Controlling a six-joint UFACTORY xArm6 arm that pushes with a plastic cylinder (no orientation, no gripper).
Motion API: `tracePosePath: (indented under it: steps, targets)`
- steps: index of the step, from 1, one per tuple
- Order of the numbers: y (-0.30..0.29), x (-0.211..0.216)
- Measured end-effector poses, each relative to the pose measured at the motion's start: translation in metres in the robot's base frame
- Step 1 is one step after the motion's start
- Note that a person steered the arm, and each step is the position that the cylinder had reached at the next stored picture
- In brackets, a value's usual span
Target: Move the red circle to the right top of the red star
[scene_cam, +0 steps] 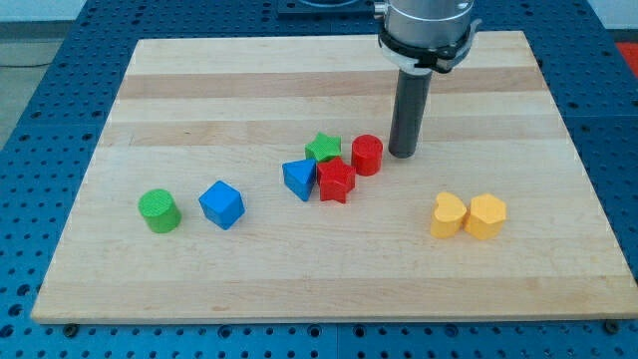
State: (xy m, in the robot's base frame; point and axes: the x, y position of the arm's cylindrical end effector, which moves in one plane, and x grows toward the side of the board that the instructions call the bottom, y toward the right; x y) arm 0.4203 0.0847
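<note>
With no pincer to open or close, my tip (403, 154) rests on the wooden bench (249, 80) just right of the red plastic circle (367, 155), which already sits up-right of the red plastic star (335, 181), so little pushing seems left.

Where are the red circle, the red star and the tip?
red circle (367, 155): camera view, its side face.
red star (335, 180): camera view, its top face.
tip (403, 154): camera view, rod's lower end.
</note>
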Motion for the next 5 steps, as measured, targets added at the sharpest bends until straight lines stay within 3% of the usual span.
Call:
tracePosePath:
  steps: [2,5]
  targets:
    - [-0.016,-0.022]
    - [-0.025,-0.012]
